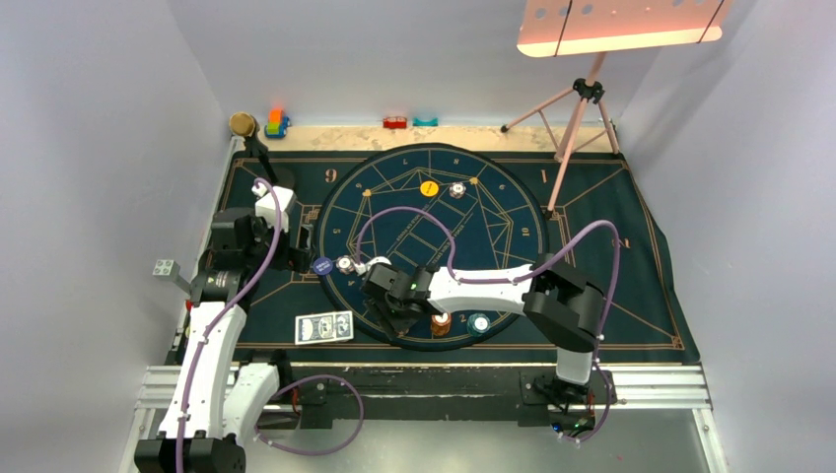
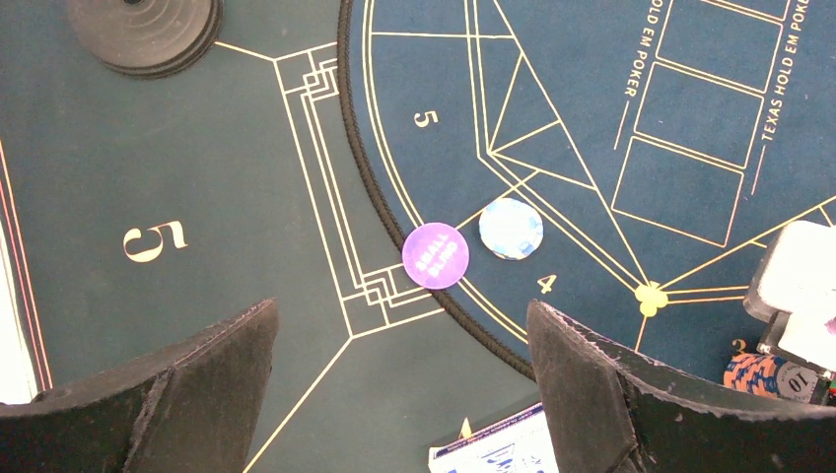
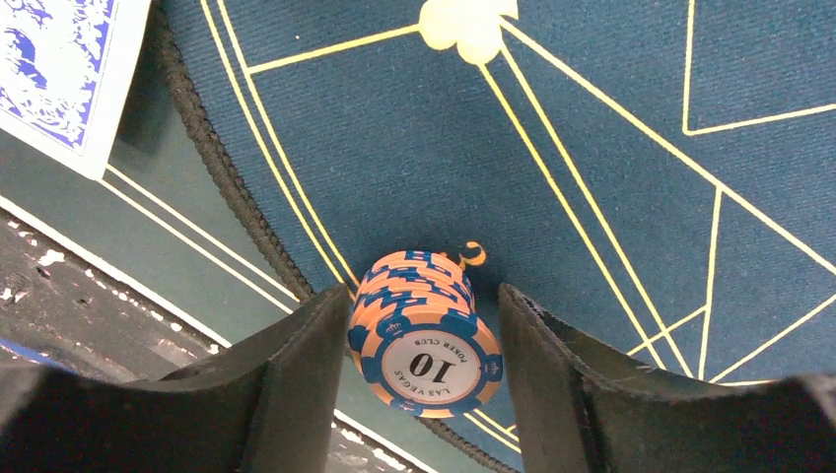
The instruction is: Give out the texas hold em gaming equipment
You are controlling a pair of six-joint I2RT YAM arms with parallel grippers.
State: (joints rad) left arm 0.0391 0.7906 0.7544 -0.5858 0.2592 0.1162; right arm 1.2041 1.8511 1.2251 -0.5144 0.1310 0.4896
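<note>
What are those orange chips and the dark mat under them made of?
The orange chips look like moulded plastic or clay composite: matte, with blue edge stripes and a glossy printed centre label. The mat looks like woven fabric: a fine weave shows, with printed gold lines and a corded edge.

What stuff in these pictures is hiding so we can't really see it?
Playing cards: back up in the top view, faces hidden; both wrist views cut them off at an edge.
Orange chip stack: in the right wrist view I cannot count the chips, or tell whether the right gripper touches them.
Yellow disc: its writing is too small in the top view.
</note>
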